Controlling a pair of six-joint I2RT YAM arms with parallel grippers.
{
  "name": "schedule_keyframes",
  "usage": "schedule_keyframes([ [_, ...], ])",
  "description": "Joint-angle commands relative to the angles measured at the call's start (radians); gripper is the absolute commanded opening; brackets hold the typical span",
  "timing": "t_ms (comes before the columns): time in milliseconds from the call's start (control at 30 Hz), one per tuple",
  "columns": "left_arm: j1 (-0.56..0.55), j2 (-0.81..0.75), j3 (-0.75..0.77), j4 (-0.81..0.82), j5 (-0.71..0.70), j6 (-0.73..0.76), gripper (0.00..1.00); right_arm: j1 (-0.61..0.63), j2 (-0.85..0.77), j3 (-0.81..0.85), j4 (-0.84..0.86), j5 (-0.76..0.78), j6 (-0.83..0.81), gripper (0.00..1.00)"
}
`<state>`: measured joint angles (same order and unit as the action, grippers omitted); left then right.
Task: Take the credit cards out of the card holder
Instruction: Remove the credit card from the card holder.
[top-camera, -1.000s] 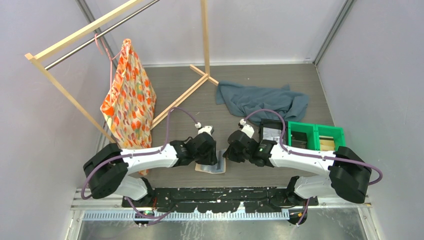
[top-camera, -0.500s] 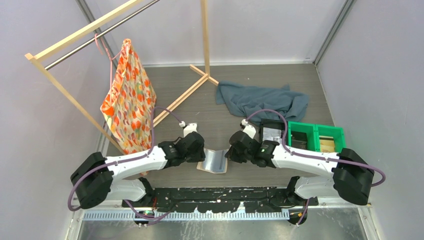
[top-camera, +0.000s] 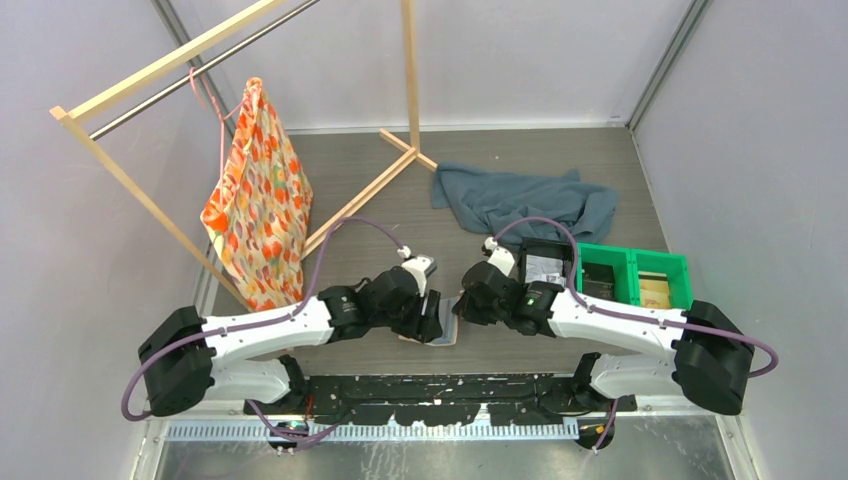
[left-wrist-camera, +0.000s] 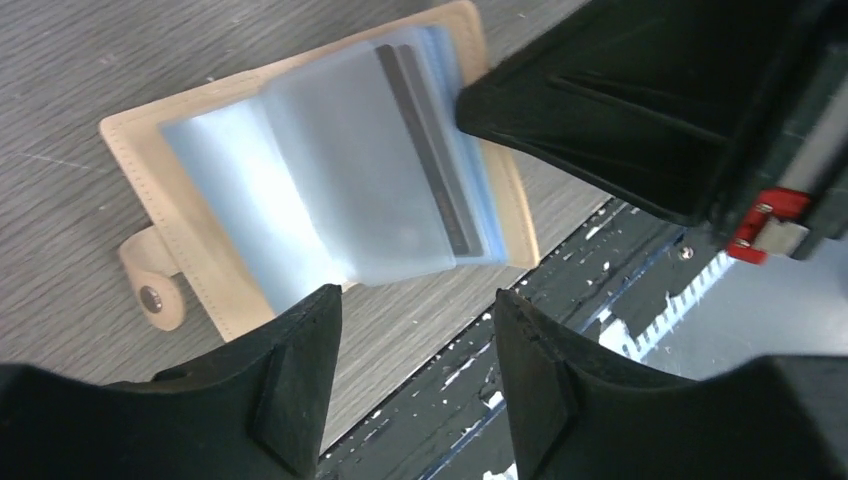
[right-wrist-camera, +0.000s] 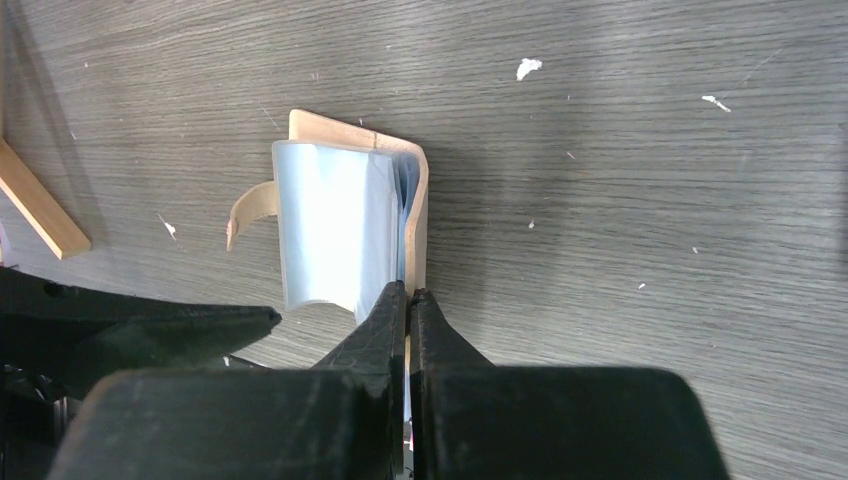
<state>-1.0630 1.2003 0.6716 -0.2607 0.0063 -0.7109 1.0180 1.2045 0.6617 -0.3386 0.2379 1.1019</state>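
Flat tan folding card holder (left-wrist-camera: 320, 180) is held open above the grey wood-grain surface (right-wrist-camera: 650, 150), pale blue pockets showing a dark grey credit card (left-wrist-camera: 430, 160); left end effector (left-wrist-camera: 415, 310) is hovering above, parted and empty; right end effector (right-wrist-camera: 408, 295), closed, is pinching its edge.

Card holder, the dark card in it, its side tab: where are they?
card holder (left-wrist-camera: 135, 160): left wrist view, tan cover corner.
credit card (left-wrist-camera: 428, 150): left wrist view, dark visible edge.
side tab (left-wrist-camera: 150, 285): left wrist view, snap end.

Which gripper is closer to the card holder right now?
Right. The right gripper's shut tips pinch the card holder's edge; the left gripper hovers open above it.
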Motion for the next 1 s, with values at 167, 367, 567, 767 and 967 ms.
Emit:
schedule_keyframes([
  [167, -0.086, -0.036, -0.033, 0.122, -0.107, 0.33, 0.62, 0.001, 0.046, 0.05, 0.025, -0.006, -0.025, 0.01],
  [367, -0.094, -0.016, -0.047, 0.15, -0.12, 0.365, 0.62, 0.001, 0.065, 0.063, 0.032, -0.008, -0.028, 0.01],
  [567, -0.116, 0.019, -0.064, 0.2, -0.2, 0.424, 0.6, 0.001, 0.073, 0.069, 0.035, -0.009, -0.026, 0.01],
  [767, -0.117, 0.036, -0.088, 0.206, -0.244, 0.499, 0.61, 0.001, 0.064, 0.067, 0.031, -0.011, -0.022, 0.01],
  [967, -0.117, 0.04, -0.112, 0.246, -0.261, 0.476, 0.61, 0.002, 0.064, 0.066, 0.033, -0.011, -0.02, 0.01],
])
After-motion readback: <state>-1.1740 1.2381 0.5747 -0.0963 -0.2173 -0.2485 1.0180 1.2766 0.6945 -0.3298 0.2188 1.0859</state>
